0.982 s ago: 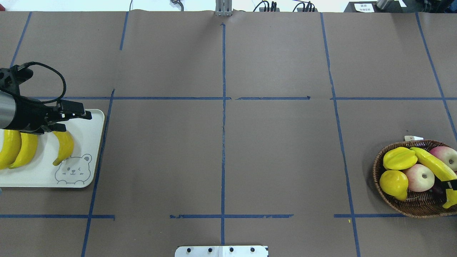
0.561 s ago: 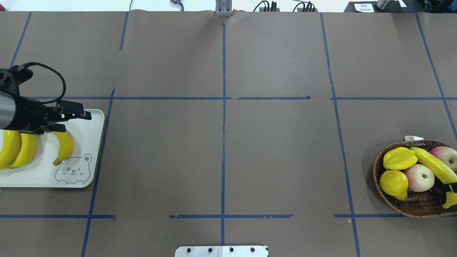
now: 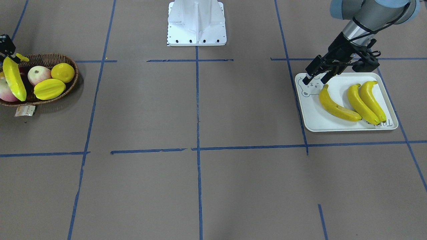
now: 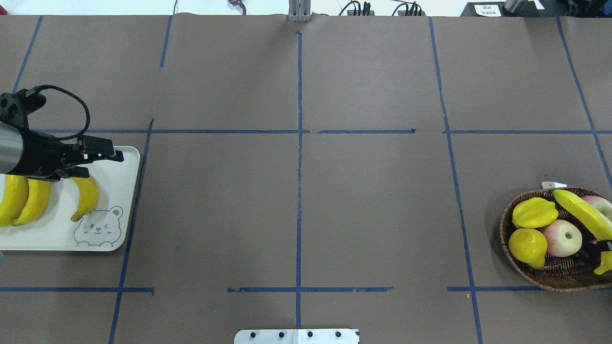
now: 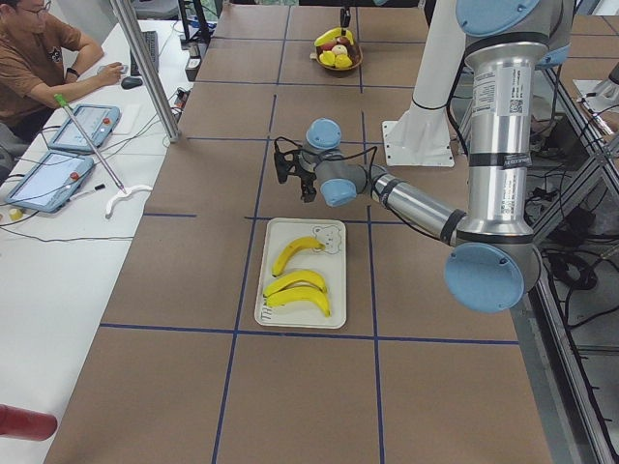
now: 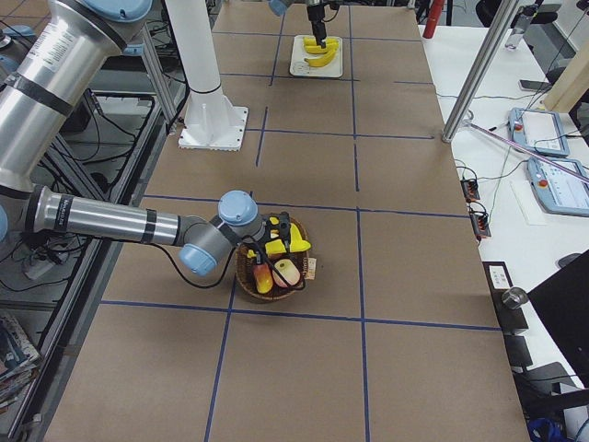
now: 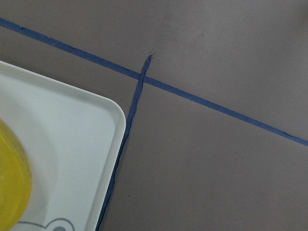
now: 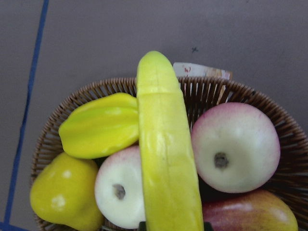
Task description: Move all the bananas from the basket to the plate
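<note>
Last banana (image 4: 581, 214), clamped in the right gripper (image 4: 606, 246), tilts over the basket (image 4: 540, 280). It likely needs carrying to the plate (image 4: 119, 181) next. Left gripper (image 3: 314, 81) gapes, empty.

Three bananas (image 3: 358, 101) on plate (image 3: 312, 118) — fourth banana (image 3: 14, 80) over basket (image 3: 50, 57).

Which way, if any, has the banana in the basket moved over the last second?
Yes. The banana has lifted: its tip now overlaps the far rim of the basket, nearer the paper tag.
</note>
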Controlling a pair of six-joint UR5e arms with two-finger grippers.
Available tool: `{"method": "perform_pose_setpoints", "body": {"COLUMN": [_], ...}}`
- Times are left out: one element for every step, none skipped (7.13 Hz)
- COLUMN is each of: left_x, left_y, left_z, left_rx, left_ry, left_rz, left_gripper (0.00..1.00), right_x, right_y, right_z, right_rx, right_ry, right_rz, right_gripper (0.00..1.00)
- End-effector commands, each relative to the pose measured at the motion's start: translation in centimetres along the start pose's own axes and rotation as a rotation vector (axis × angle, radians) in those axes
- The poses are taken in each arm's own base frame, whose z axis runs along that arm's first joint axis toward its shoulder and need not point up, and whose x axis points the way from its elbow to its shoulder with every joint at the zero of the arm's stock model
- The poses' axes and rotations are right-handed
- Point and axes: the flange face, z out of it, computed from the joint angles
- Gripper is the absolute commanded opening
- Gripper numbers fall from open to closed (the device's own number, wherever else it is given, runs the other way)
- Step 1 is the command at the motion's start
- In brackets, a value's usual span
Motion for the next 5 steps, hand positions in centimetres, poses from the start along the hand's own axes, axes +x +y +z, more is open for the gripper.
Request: {"method": "perform_pose_setpoints", "body": {"left_x": [0.0,0.2,1.1,3.2,5.8], "left_y": [0.0,0.1,-0.1,-0.2,-0.5], "left_z": [0.0,0.0,0.0,-0.1,-0.2], "left_rx": [-0.002,-0.001,-0.001,0.003,0.008], "left_ry": [0.001,0.004,0.021,0.054,0.090], "left_rz": [0.001,0.002,0.012,0.029,0.046], "left_gripper": [0.99,0.99,0.99,0.99,0.99], "right_x": [0.1,-0.7,-2.0,-4.5,-9.1], "right_y": [-2.5,-4.3,-7.2,-11.2,-15.3], "right_z": [-5.7,-6.6,-6.8,-6.7,-5.3], "right_rx": [0.148,0.187,0.211,0.204,0.159], "right_ry": [-0.060,-0.074,-0.088,-0.108,-0.151], "right_rz": [0.044,0.030,0.014,-0.004,-0.007], "right_gripper": [0.00,0.00,0.00,0.01,0.01]}}
